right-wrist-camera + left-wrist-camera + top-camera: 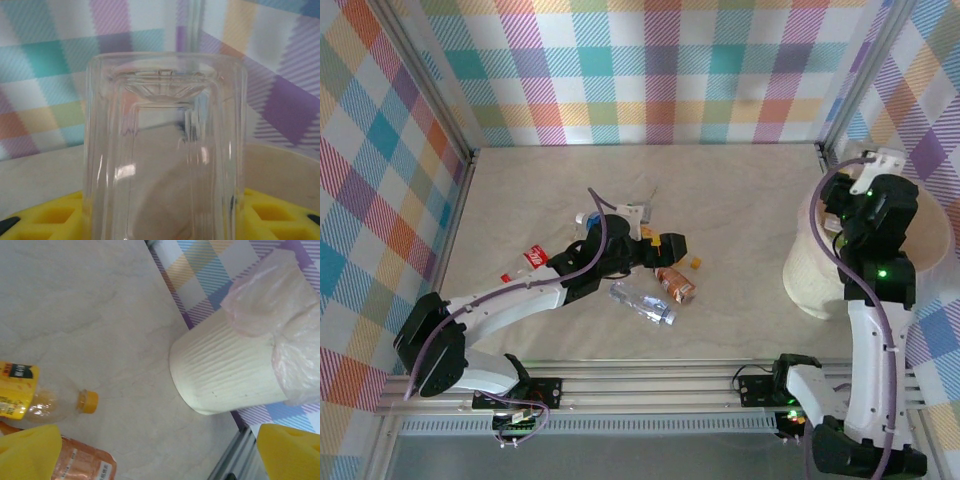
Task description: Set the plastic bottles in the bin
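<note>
Standing at the right side of the table (pixel 740 190), the bin (pixel 810 270) was the single pale, ribbed round tub, with a thin pinkish liner (pixel 280 300) bunched over its rim. Above its mouth the right gripper (pixel 852 205) was clamped on one clear bottle (pixel 165 150), whose moulded base was at the far end from the wrist camera, with a yellow finger (pixel 50 220) on either side. Well left of the bin, five more bottles could be counted on the table: a clear one, an orange-labelled one (pixel 675 285) touching it, a yellow-labelled one (pixel 20 397) with an orange cap, a red-labelled one (pixel 530 258) farther left, and a fifth bottle (pixel 588 217) half hidden behind the left arm. The left gripper (pixel 665 243) hung over this group with its jaws spread wide, its two yellow pads (pixel 30 450) apart, the yellow-labelled and orange-labelled bottles lying just beside the left pad. Checked cloth walls (pixel 620 70) closed the table on three sides
</note>
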Available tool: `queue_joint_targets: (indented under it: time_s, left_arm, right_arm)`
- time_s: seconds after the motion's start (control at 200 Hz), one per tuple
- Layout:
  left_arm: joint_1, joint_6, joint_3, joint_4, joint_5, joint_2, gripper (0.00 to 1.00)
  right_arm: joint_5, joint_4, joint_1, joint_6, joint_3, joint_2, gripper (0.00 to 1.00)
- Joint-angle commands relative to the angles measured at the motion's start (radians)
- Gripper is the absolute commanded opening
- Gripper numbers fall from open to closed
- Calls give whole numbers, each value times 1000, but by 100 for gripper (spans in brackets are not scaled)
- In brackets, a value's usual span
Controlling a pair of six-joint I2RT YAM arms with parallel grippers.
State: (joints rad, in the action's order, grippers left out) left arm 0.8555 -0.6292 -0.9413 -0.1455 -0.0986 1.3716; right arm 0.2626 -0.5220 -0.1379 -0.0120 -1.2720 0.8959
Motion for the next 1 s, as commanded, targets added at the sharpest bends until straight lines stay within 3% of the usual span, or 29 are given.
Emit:
queue_joint_targets:
  time_s: [0.0,0.1,0.295,0.635,0.895,0.995]
  left_arm:
    - [8,-16,-25,63,135,-48,100]
    - [9,-37,-12,140,253,-85,100]
    - [8,-83,-1,303,514,-143,100]
    - [7,-167,47,407,608,-182,100]
    - [-3,-160,50,445,677,-211,100]
    - [-14,-157,44,461,700,-226,100]
  right_arm:
    - [64,-26,-61,-6,-21,16,47]
    - [189,45,-118,76,17,53,47]
    - [208,18,-179,72,7,92,48]
    - [276,-14,-206,48,65,122,54]
    - [243,-53,-209,-6,63,137,85]
    - [196,-76,-210,-20,57,133,92]
